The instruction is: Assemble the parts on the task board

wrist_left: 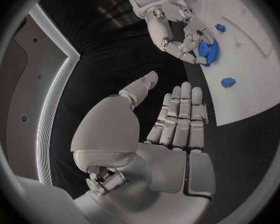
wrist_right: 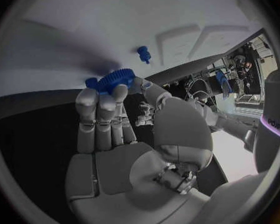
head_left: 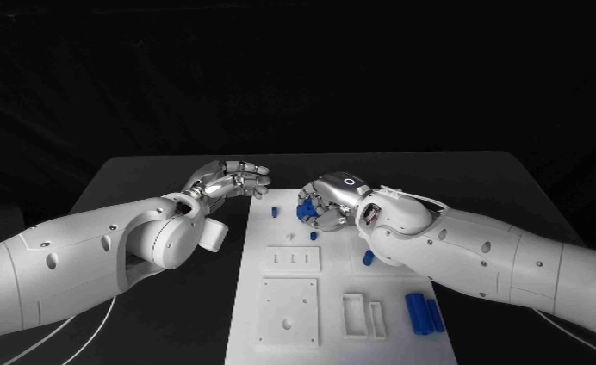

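The right hand held a blue gear at the tips of its fingers, thumb on one side and the others on the opposite side, over the far end of the task board. In the left wrist view the gear sat low against the white plate, though whether it touched could not be told. The left hand hovered just off the board's edge with nothing in it, its fingers straight and close together, thumb apart.

The grip looked shallow, on the gear's toothed rim alone. If the fingers eased unevenly, the gear could tilt or roll out and land away from its seat. A small blue peg stood just beyond the fingertips, and another small part lay near; a sideways drift might knock one over.

The surface was black and matte, with the white board lying lengthwise along its middle. Two blue cylinders lay at the board's near end beside recessed slots. Behind the surface hung a dark backdrop.
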You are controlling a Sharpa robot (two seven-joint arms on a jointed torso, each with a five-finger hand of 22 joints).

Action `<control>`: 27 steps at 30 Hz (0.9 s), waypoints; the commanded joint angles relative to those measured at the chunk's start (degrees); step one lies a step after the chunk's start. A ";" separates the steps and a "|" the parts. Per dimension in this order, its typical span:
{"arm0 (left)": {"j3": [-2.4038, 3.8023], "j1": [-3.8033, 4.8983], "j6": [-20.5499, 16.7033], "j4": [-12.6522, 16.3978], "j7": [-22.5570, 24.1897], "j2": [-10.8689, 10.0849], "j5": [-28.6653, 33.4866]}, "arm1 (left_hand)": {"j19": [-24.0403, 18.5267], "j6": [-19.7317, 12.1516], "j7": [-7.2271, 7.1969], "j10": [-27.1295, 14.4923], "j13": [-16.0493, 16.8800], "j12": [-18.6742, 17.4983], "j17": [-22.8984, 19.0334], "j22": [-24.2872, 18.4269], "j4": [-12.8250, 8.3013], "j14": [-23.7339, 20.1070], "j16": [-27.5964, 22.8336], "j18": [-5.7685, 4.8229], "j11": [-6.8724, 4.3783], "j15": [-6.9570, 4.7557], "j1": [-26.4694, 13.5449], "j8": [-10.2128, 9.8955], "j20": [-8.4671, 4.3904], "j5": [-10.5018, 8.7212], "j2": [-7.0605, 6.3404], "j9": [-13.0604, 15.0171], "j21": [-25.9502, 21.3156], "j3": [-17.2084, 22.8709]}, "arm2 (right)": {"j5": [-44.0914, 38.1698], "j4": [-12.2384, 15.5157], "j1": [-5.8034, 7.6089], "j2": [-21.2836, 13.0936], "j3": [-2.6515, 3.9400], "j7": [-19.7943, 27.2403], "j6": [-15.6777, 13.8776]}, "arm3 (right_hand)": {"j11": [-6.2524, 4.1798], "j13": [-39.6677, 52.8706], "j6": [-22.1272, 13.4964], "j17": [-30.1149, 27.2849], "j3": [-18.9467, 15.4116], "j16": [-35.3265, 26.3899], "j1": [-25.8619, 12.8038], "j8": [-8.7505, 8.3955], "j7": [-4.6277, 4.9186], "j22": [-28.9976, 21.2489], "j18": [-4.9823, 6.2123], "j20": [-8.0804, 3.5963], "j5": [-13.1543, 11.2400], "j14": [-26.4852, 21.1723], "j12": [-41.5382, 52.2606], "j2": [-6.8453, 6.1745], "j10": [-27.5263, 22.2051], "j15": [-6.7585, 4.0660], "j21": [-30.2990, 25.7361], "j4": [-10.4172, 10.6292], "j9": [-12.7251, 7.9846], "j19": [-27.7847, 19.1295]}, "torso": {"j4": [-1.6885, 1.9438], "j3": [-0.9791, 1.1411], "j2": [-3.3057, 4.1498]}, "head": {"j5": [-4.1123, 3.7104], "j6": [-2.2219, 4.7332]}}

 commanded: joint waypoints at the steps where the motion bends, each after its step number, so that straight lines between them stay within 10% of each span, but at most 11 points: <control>1: 0.04 0.09 0.98 0.03 0.45 0.11 0.10 | -0.56 -0.44 1.48 0.06 -0.09 -0.26 0.07 1.09 0.08 -0.26 -0.31 0.46 0.27 0.21 -0.26 -0.27 -0.02 0.06 -0.03 -0.08 0.28 0.42 | -0.04 0.05 -0.25 -0.01 -0.12 0.27 0.43 | 0.51 -0.26 -0.07 -0.07 0.10 -0.22 0.02 0.23 0.22 -0.09 6.14 -0.25 0.44 0.34 -0.22 0.37 0.03 0.09 -0.31 -0.38 0.03 0.10 | 0.05 -0.02 -0.03 | -0.02 -0.02; 27: 0.04 0.08 1.03 -0.05 0.42 0.02 0.09 | -0.56 -0.43 1.48 0.08 -0.08 -0.30 0.11 1.09 0.08 -0.24 -0.33 0.47 0.27 0.21 -0.32 -0.28 -0.01 0.07 -0.03 -0.08 0.30 0.43 | -0.41 -0.05 -0.33 -0.59 -0.13 -1.04 -0.91 | 1.24 -10.27 -0.52 -0.30 0.61 -0.77 -0.02 0.42 0.88 0.02 6.14 -0.26 0.48 0.49 -9.45 0.12 -0.76 0.78 -0.90 -0.49 -0.20 0.35 | -0.02 0.07 0.01 | 0.08 -0.09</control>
